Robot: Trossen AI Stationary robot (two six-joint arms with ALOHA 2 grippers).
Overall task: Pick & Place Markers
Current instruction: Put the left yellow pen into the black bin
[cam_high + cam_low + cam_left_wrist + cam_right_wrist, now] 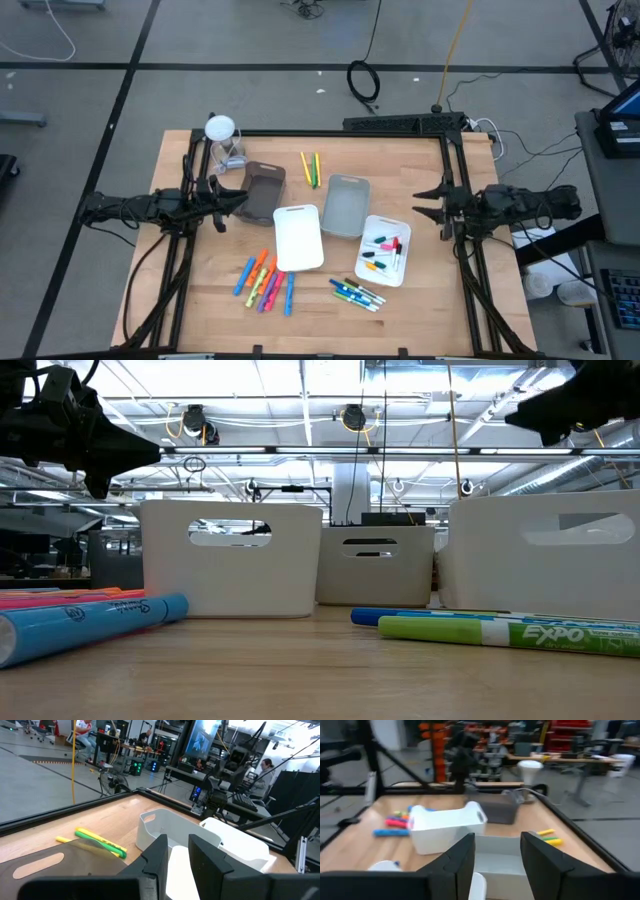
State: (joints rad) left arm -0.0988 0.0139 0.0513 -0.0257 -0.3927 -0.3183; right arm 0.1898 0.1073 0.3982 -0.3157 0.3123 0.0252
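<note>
Three clusters of markers lie loose on the wooden table (420, 300): we see a bright bunch of orange, pink and blue ones (265, 280) near the front left, a blue and green group (357, 293) at the front centre, and a yellow and green trio (311, 167) toward the back. More markers sit inside the white tray (388, 250) on the right. We also see another white tray (298, 238) in the middle, a grey tray (346, 205) just beside it and a brown tray (262, 191) to its left. Our left gripper (237, 196) hangs over the brown tray's left edge with its fingers narrowly parted and nothing between them. Our right gripper (424, 203) hovers near the white tray on the right with a wider gap, also empty.
</note>
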